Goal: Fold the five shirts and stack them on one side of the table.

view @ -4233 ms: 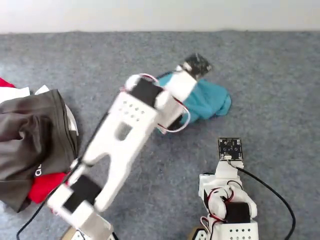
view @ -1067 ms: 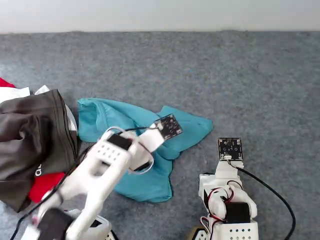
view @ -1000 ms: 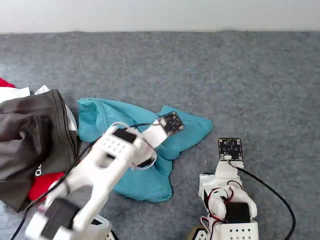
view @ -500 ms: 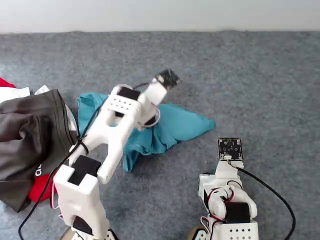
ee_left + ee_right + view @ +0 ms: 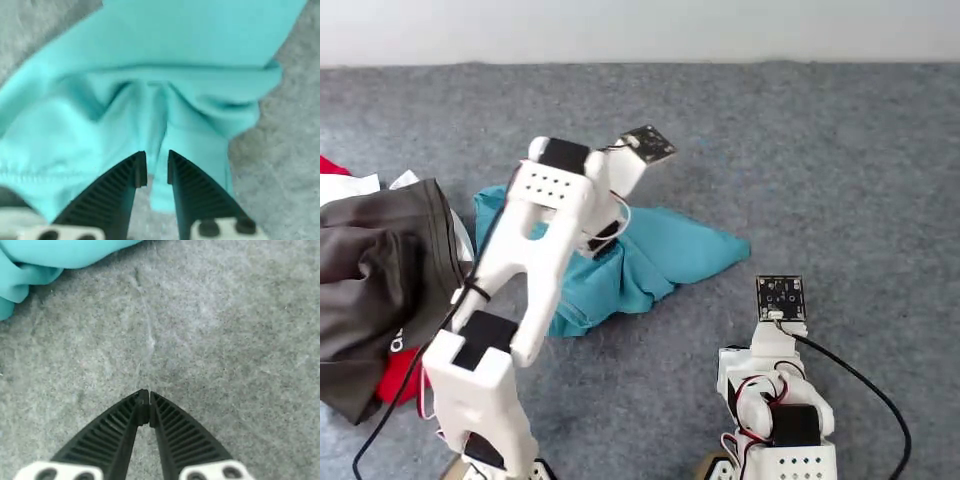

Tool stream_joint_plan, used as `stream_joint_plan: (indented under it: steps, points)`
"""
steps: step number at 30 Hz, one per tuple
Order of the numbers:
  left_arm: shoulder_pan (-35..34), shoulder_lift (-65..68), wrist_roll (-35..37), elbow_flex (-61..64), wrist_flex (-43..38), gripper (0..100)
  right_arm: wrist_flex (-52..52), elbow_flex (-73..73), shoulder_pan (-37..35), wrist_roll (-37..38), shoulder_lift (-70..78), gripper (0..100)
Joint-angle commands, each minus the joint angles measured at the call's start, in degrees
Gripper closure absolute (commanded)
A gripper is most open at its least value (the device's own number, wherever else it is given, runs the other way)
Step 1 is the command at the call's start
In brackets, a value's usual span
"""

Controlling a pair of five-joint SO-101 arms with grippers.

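A teal shirt (image 5: 665, 252) lies crumpled on the grey carpeted table, under the left arm. My left gripper (image 5: 156, 167) is slightly open and empty above this teal shirt (image 5: 165, 75), which lies bunched below its black fingers (image 5: 125, 185). In the high view the left arm (image 5: 555, 215) stretches over the shirt's middle. The right arm (image 5: 775, 400) rests at the near right. My right gripper (image 5: 149, 407) is shut on nothing above bare carpet, with the teal shirt's edge (image 5: 30, 260) a short way beyond it.
A pile of other shirts sits at the table's left edge: a dark grey one (image 5: 380, 280) on top, red (image 5: 405, 375) and white (image 5: 360, 185) ones beneath. Bare carpet (image 5: 840, 170) spreads to the right and far side.
The left arm has dragged the near part of the teal shirt toward the far side, so the spread cloth near the front has bunched up under the arm. The right arm has not moved.
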Motion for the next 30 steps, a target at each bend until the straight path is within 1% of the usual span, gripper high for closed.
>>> stream_joint_plan:
  steps: [1, 5, 7, 9, 11, 13, 16, 18, 23, 26, 28, 30]
  points:
    - [-3.1, -5.4, 0.4, -2.1, 2.0, 92, 0.4, 0.8, 0.0, 0.4, -0.2, 99.0]
    - [-3.9, -5.5, -0.1, 2.9, 2.0, 92, 0.4, 0.8, 0.0, 0.4, -0.2, 99.0]
    - [-3.6, -5.5, -1.8, 6.1, 1.9, 92, 0.4, 0.8, 0.0, 0.4, -0.2, 99.0]
    - [-2.7, -5.5, -2.7, 8.5, 1.9, 90, 0.4, 0.8, 0.0, 0.4, -0.2, 99.0]
    - [-2.2, -5.5, -2.7, 10.2, 1.8, 85, 0.4, 0.8, 0.0, 0.4, -0.2, 99.0]
    - [-1.5, -5.5, -2.0, 12.2, -0.5, 82, 0.4, 0.8, 0.0, 0.4, -0.2, 99.0]
    - [-0.4, -5.5, 0.3, 16.3, -6.8, 82, 0.4, 0.8, 0.0, 0.4, -0.2, 99.0]
    - [2.1, -5.5, 1.1, 19.1, -9.2, 82, 0.4, 0.8, 0.0, 0.4, -0.2, 99.0]
    - [13.5, -5.5, 6.3, 22.5, -10.0, 82, 0.4, 0.8, 0.0, 0.4, -0.2, 99.0]
    - [19.5, -5.5, 7.4, 22.5, -10.7, 88, 0.4, 0.8, 0.0, 0.4, -0.2, 99.0]
    - [22.2, -5.5, 7.6, 22.5, -11.7, 94, 0.4, 0.8, 0.0, 0.4, -0.2, 99.0]
    - [23.9, -5.5, 7.6, 22.5, -11.8, 97, 0.4, 0.8, 0.0, 0.4, -0.2, 99.0]
